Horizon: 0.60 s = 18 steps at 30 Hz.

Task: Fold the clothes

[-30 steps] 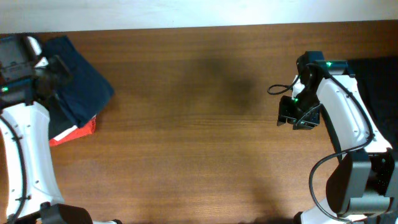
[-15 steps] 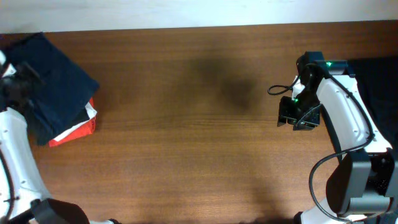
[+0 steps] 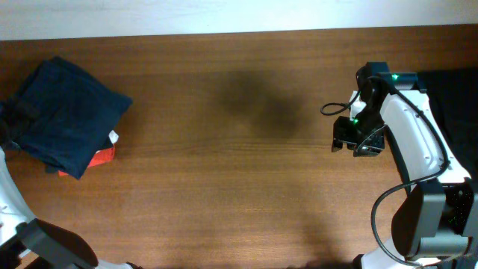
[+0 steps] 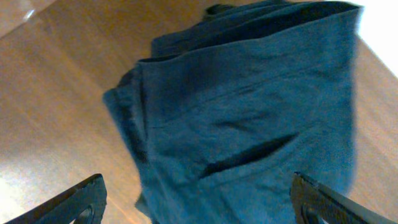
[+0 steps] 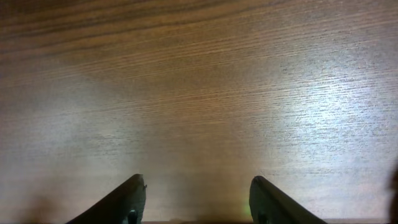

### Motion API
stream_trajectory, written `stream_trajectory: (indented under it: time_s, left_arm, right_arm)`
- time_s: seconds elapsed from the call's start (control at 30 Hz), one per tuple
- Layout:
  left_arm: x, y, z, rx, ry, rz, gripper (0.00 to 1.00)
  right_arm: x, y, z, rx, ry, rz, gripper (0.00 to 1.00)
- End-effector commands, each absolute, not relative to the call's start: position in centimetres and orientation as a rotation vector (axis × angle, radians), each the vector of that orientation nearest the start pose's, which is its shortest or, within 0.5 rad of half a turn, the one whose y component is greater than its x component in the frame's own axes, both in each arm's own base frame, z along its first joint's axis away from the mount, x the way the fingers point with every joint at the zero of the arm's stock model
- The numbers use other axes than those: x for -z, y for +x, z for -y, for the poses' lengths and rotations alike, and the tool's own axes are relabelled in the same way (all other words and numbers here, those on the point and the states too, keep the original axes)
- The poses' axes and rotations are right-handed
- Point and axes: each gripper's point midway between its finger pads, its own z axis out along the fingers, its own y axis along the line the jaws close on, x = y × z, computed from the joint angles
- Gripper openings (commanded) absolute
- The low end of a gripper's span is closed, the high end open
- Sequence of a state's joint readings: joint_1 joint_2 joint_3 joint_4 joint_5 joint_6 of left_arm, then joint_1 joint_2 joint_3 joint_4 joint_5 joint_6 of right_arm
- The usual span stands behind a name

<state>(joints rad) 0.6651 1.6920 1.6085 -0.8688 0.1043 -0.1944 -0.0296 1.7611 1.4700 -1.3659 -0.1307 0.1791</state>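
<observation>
The clothes [image 3: 69, 116], a folded dark navy garment, lie at the table's far left on top of a red and white item [image 3: 104, 155]. In the left wrist view the navy fabric [image 4: 249, 106] fills the middle of the frame, showing a seam and a pocket slit. My left gripper [image 4: 199, 202] hovers well above it, open wide. Its fingertips [image 4: 84, 198] show at the bottom corners, and nothing is pinched between them. My right gripper [image 3: 351, 142] hangs over bare wood at the right, open [image 5: 198, 186] and empty.
The brown wooden table [image 3: 239, 187] runs between the two arms. A dark area [image 3: 457, 93] lies at the right edge behind the right arm. The white left arm [image 3: 6, 179] sits at the left border.
My left gripper has opened and let go of the navy garment, which now rests flatter on the pile. The left arm has drawn back to the left. The right jaws have widened slightly.
</observation>
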Motion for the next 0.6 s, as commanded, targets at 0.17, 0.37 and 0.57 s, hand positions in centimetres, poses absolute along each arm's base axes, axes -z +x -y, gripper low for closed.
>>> stream_trajectory:
  time_s: [0.17, 0.37, 0.57]
  left_arm:
    - [-24.3, 44.0, -6.5, 0.252, -0.283, -2.418, 0.99]
    - [-17.8, 36.2, 1.2, 0.196, -0.111, -2.901, 0.99]
    - [-17.2, 28.3, 0.7, 0.127, -0.149, -3.216, 0.99]
  right_arm:
    - [-13.1, 32.2, -3.0, -0.371, 0.203, -3.1, 0.95]
    - [-12.5, 29.6, -3.0, -0.376, 0.12, -3.214, 0.99]
    - [-14.4, 26.1, -3.1, -0.383, 0.159, -3.296, 0.99]
